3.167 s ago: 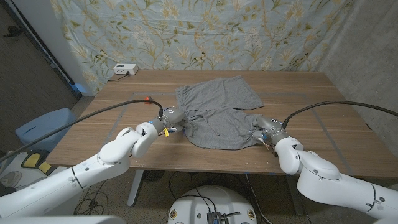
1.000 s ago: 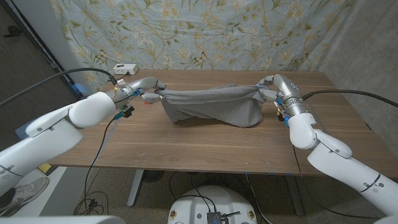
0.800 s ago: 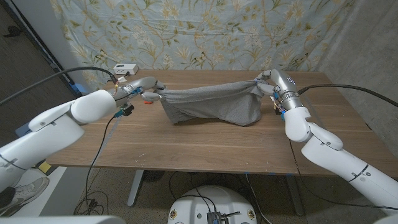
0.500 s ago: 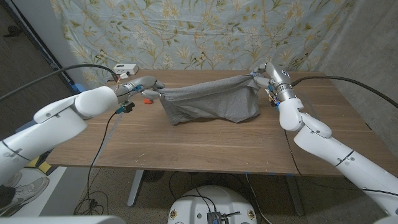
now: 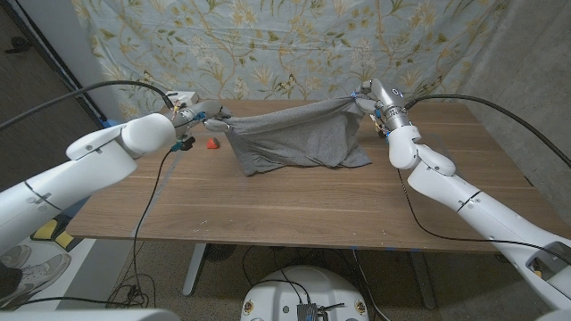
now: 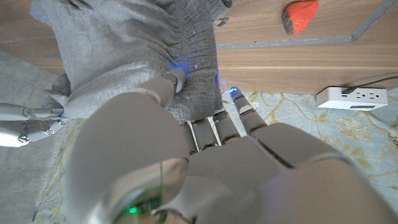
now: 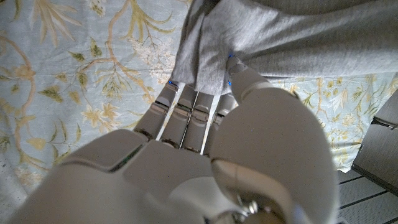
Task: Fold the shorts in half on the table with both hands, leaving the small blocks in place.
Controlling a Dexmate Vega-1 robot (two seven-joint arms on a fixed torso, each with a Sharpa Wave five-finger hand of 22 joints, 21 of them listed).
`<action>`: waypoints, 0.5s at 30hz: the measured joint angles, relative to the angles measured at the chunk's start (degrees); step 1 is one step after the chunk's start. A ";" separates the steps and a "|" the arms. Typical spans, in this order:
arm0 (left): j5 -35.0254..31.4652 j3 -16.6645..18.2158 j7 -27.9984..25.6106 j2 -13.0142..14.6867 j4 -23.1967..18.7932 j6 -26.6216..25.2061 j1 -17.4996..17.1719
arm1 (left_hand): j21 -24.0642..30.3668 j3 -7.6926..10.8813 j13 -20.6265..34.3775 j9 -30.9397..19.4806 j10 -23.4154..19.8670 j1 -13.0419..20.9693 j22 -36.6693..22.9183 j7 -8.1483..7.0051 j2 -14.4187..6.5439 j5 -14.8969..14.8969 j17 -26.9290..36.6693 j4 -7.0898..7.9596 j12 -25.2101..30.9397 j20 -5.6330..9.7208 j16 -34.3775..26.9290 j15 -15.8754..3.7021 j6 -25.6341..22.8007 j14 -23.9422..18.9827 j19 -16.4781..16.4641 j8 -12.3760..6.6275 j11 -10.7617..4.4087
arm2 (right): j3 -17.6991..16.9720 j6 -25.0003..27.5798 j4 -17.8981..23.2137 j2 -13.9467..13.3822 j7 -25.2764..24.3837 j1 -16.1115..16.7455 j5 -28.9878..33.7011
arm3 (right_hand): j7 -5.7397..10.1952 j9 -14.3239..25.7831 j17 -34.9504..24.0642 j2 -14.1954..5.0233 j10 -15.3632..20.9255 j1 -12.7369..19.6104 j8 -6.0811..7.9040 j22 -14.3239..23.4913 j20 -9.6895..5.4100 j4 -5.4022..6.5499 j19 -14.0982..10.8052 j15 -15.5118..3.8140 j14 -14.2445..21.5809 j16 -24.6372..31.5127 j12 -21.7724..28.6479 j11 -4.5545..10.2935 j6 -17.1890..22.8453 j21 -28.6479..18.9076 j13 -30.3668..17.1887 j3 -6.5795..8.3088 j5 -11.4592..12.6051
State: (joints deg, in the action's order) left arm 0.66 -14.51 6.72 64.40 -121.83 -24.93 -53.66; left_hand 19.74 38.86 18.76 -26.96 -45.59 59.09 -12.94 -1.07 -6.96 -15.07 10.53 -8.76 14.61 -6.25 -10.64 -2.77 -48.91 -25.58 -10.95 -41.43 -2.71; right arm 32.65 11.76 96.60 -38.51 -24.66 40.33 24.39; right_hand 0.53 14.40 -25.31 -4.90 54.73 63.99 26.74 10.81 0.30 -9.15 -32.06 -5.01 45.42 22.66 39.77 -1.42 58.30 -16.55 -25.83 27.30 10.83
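Shorts: we see the grey shorts point(image 5: 299, 138) lifted above the far half of the wooden table point(image 5: 294, 209), stretched between both hands, lower edge draping to the tabletop.
Left hand: our left hand point(image 5: 207, 116) pinches one bunched end, fingers point(image 6: 214, 124) closed on the cloth.
Right hand: our right hand point(image 5: 370, 95) grips the other end, fingers point(image 7: 186, 109) pressed together in the fabric.
Block: a red block point(image 5: 211, 143) lies on the table near the left hand.
Power strip: a white power strip point(image 5: 183, 97) sits at the far left edge.

No legible text, labels, brands, numbers or signs appear in any view; the white power strip point(image 6: 351, 96) near the left hand point(image 6: 186, 155) carries no readable marking.
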 measured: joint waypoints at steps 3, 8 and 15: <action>-0.49 -1.36 -0.11 -0.20 0.41 -1.08 1.29 | 0.00 0.19 0.00 0.32 0.08 -0.59 0.00 0.00 -0.09 0.00 0.00 0.00 0.00 0.00 0.00 0.00 0.00 0.00 0.00 0.40 -0.08 | 1.27 -0.84 -2.81 1.12 0.03 -2.14 0.38 | 0.20 -0.06 -0.42 0.00 -0.20 0.00 0.00 0.00 0.00 0.00 0.00 0.00 0.00 0.00 0.00 0.20 -0.20 0.00 0.32 0.00 -0.03; -1.96 -5.47 -0.18 -0.95 1.58 -3.52 5.08 | 0.43 0.47 0.00 0.72 0.08 -0.92 0.00 0.20 0.02 -0.44 0.00 0.00 -0.21 0.00 0.00 0.00 0.20 0.00 0.00 0.45 -0.08 | 3.30 -1.94 -7.64 3.03 0.02 -5.48 0.78 | 0.51 -0.33 -1.14 0.00 -0.64 -0.01 0.00 0.00 -0.20 0.00 -0.20 0.00 0.00 0.46 -0.59 0.74 -0.51 0.00 0.81 -0.01 -0.25; -3.28 -9.98 -0.18 -1.87 2.86 -5.48 8.72 | 0.43 1.08 0.27 1.48 0.69 -1.72 0.01 0.40 -0.21 -0.44 0.00 0.26 -0.44 0.00 0.00 0.00 0.40 0.00 0.00 0.90 -0.07 | 4.90 -3.72 -11.43 4.56 -0.28 -7.96 1.13 | 0.92 -0.45 -1.92 -0.45 -0.74 -0.45 0.00 -0.01 -0.30 0.24 -0.30 0.01 0.01 0.67 -0.80 1.17 -0.91 0.00 1.26 -0.27 -0.25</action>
State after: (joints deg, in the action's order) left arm -2.62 -24.49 6.54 62.53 -118.97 -30.41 -44.94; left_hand 20.17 39.94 19.03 -25.48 -44.90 57.37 -12.93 -0.67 -7.17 -15.51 10.53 -8.49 14.18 -6.25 -10.64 -2.77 -48.51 -25.59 -10.95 -40.53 -2.79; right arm 37.55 8.05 85.18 -33.95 -24.94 32.37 25.52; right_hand 1.45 13.95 -27.23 -5.35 53.99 63.54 26.74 10.81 0.00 -8.91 -32.36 -5.01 45.42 23.33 38.97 -0.26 57.39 -16.55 -24.56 27.04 10.58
